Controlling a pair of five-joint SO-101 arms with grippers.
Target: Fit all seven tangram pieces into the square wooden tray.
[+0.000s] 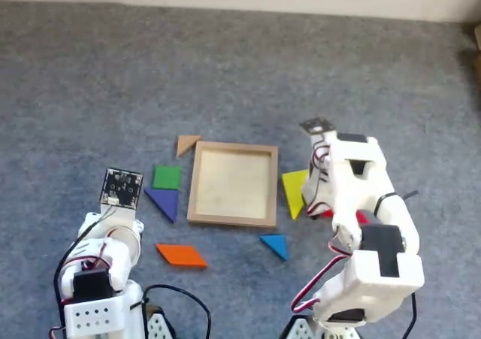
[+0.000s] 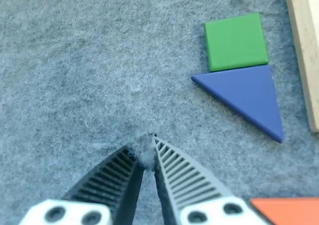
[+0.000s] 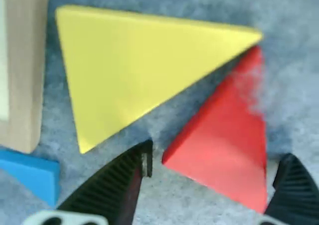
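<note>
— Right of the tray (image 1: 229,219), what is the right gripper (image 3: 218,161) doing?

— It hangs low with its jaws spread wide and nothing clamped, one on either side of a piece we'll come to. I'd guess the spread is set to take that piece across its width. Left of the tray, the left gripper (image 2: 149,146) is closed tip to tip on nothing, over bare carpet (image 2: 75,60). It is probably parked out of the way.

— And the tray itself?

— Bare; none of the seven pieces is in. The high view gives its whole floor, the wrist views a strip of rim.

— The pieces, biggest first?

— The yellow triangle (image 1: 294,190) lies just beside the tray's right rim, and the dark blue triangle (image 2: 244,95) just beside the left rim. The red triangle (image 3: 224,150) sits beyond the yellow, farther from the tray, between those open jaws. From above the arm hides most of it. The right wrist view shows it almost whole, one tip seeming to touch a yellow corner.

— The smaller ones?

— The green square (image 2: 234,40) is left of the tray, against the dark blue's far edge. The orange parallelogram (image 1: 180,255) is off the near-left corner and the light blue triangle (image 1: 275,244) off the near-right. The tan triangle (image 1: 186,143) is at the far-left corner, very close; I cannot tell whether it touches. Ringed round the tray like this, each piece likely falls to the nearer arm.
</note>
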